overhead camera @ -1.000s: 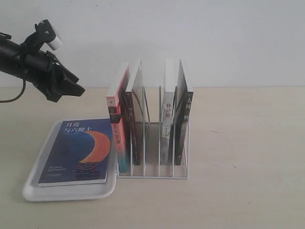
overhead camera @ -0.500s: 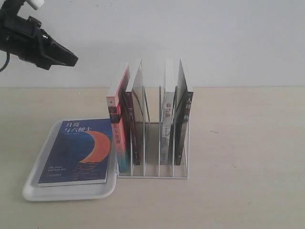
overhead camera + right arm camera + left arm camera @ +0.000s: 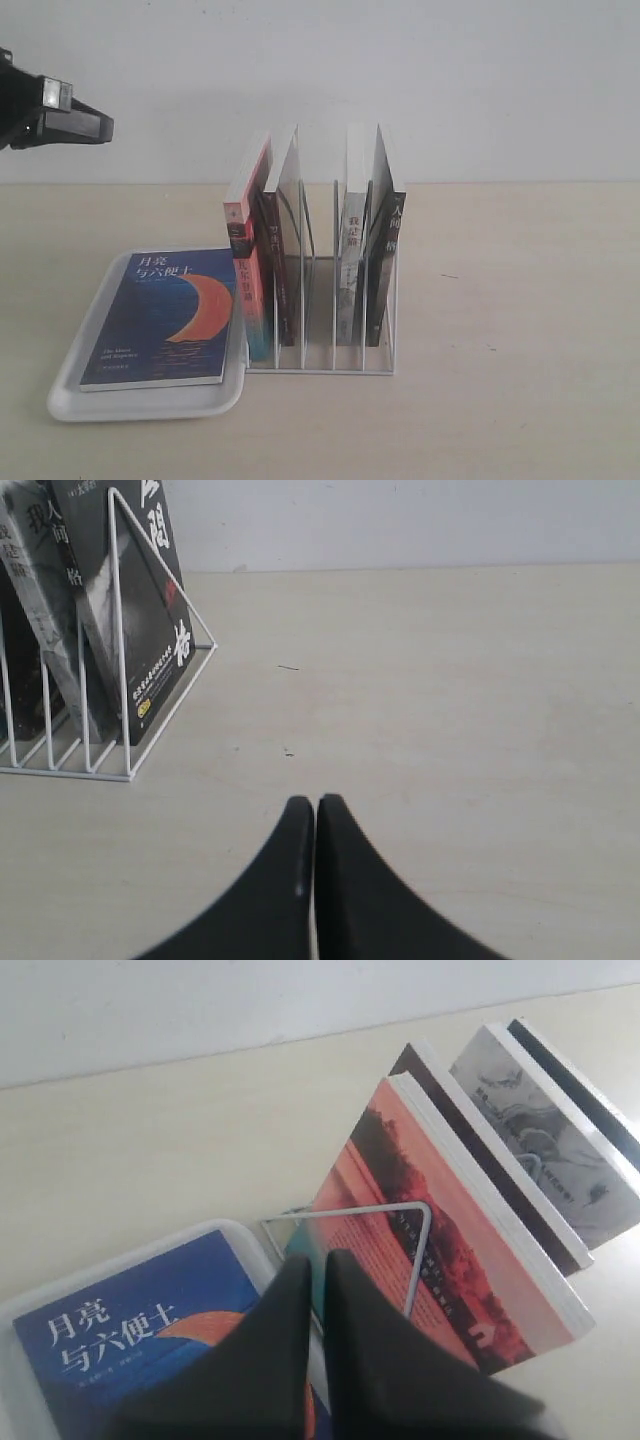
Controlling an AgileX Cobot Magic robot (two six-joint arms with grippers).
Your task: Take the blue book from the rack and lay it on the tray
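Observation:
The blue book [image 3: 165, 315] with its orange crescent lies flat, cover up, inside the white tray [image 3: 70, 385] at the left; the left wrist view also catches the blue book [image 3: 120, 1320] and the tray [image 3: 210, 1235] rim. To its right stands the white wire rack [image 3: 325, 300] holding upright books. My left gripper [image 3: 100, 127] hovers high at the far left edge, well above the tray; its fingers [image 3: 315, 1265] are shut with nothing between them. My right gripper [image 3: 315, 805] is shut and empty over bare table, right of the rack [image 3: 120, 630]; the exterior view does not show it.
In the rack, a pink-red covered book [image 3: 248, 270] leans at the left end beside a dark-spined one [image 3: 278, 270], and two more books [image 3: 365, 270] fill the right slots. Pale tabletop [image 3: 510, 330] stretches right of the rack; a white wall stands behind.
The left arm has risen and pulled back toward the upper left edge of the exterior view. Book, tray and rack stay put.

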